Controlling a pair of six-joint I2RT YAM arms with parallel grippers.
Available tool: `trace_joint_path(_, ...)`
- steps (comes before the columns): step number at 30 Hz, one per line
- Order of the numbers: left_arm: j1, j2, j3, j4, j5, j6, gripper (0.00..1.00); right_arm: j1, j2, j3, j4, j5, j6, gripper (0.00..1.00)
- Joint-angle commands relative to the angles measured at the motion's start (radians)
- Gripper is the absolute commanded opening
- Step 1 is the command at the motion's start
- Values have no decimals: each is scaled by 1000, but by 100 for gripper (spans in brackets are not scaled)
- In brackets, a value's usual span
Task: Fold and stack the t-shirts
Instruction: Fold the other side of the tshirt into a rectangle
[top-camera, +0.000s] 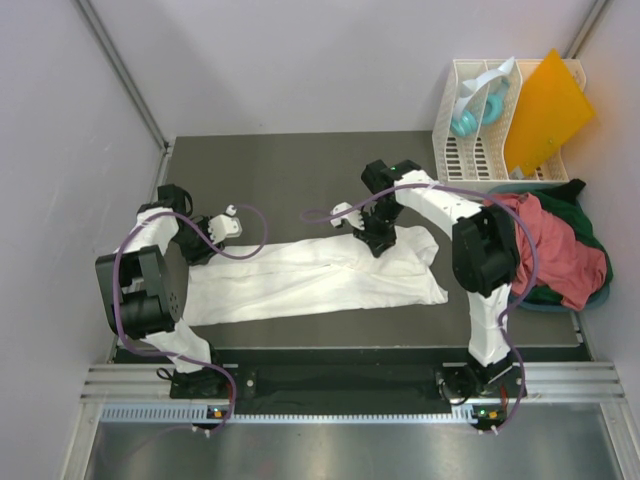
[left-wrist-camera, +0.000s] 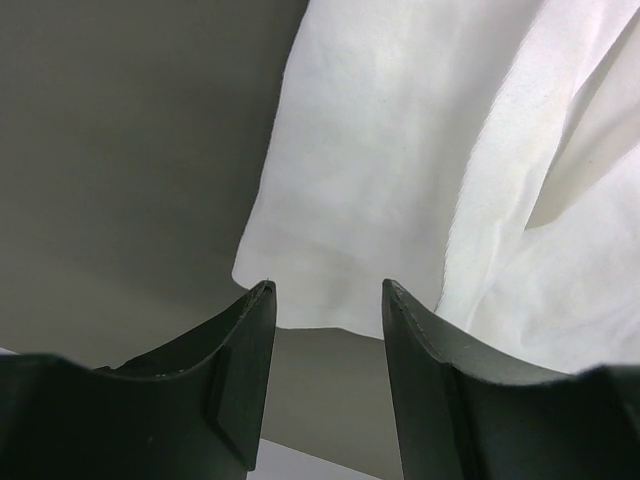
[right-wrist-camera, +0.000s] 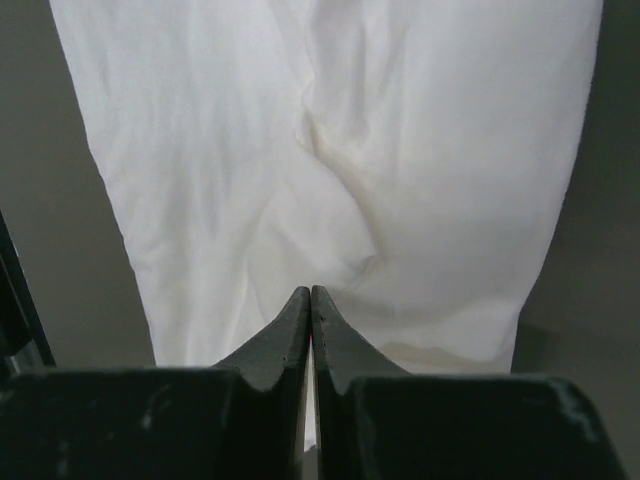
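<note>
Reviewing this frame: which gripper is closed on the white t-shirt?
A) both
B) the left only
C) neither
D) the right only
C: in the right wrist view the right gripper has its fingers pressed together on nothing above the white t-shirt, while the left gripper stands open near the cloth's corner, gripping nothing.

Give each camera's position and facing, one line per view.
Top external: above and behind the robot, looking down at the table; left arm and right arm show.
Left wrist: on left arm, looking past the open left claw at the white t-shirt.
Right wrist: on right arm, looking past the right claw, shut empty above that shirt.
Shared: all three show the white t-shirt.
</note>
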Motion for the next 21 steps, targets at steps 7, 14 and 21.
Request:
trace_joint_path(7,-4,12,20,6,21,6,52,45,-61,86,-146,-66,-33,0)
trace_joint_path(14,-4,10,16,6,29,12,52,82,-85,71,-160,-75,-26,0)
trace_joint_path(21,-7,12,12,9,40,9,52,69,-107,-7,50,-20,62,41)
